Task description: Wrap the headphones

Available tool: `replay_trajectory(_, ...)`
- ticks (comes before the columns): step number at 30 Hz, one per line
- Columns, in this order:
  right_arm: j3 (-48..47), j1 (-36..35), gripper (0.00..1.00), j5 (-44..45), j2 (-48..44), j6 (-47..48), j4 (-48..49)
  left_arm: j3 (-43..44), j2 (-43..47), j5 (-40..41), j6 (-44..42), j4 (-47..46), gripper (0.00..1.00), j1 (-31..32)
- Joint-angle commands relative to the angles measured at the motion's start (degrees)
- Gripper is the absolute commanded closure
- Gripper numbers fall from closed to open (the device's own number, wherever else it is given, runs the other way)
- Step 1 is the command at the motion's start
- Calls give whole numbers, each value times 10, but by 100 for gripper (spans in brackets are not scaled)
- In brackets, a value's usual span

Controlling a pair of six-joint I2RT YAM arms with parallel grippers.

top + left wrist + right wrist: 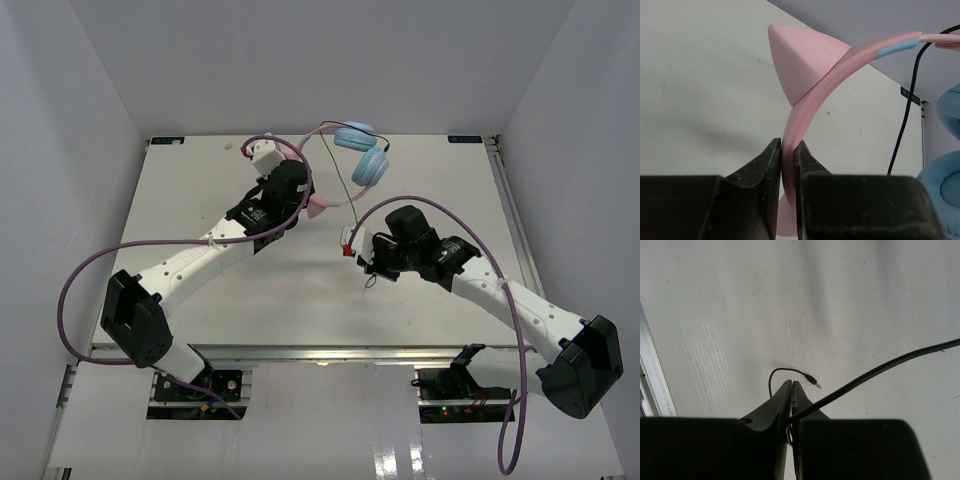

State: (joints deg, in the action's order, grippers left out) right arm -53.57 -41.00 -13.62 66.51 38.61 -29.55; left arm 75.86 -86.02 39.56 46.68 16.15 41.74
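The headphones are near the table's far edge, with two light-blue ear cups and a pink headband that curves down to my left gripper. In the left wrist view that gripper is shut on the pink headband, just below a cat-ear point. An ear cup shows at the right. The thin black cord runs from the cups to my right gripper. That gripper is shut on the cord. The short plug end curls just past the fingertips.
Thick purple robot cables loop from both arms, one over the left side and one by the right base. White walls enclose the white table on three sides. A metal rail runs along the table's edge.
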Motion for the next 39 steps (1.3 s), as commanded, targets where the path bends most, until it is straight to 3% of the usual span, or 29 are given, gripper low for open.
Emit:
replay_trajectory(1,-32,-15,92,-5,22,14,-9,35,0,-10,47,-45,100,-3)
replay_trajectory(19,-133,-3,92,187,-9,92,-12,-71,5,-19,-32,-34,100,-9)
replay_trajectory(33,-126,-3,92,247,-3,120,60,-110,-6,-170,-106,-28,100,-4)
replay_trajectory(39,-174,-3,92,216,28,97,58,-120,-23,-207,-116,-25,100,4)
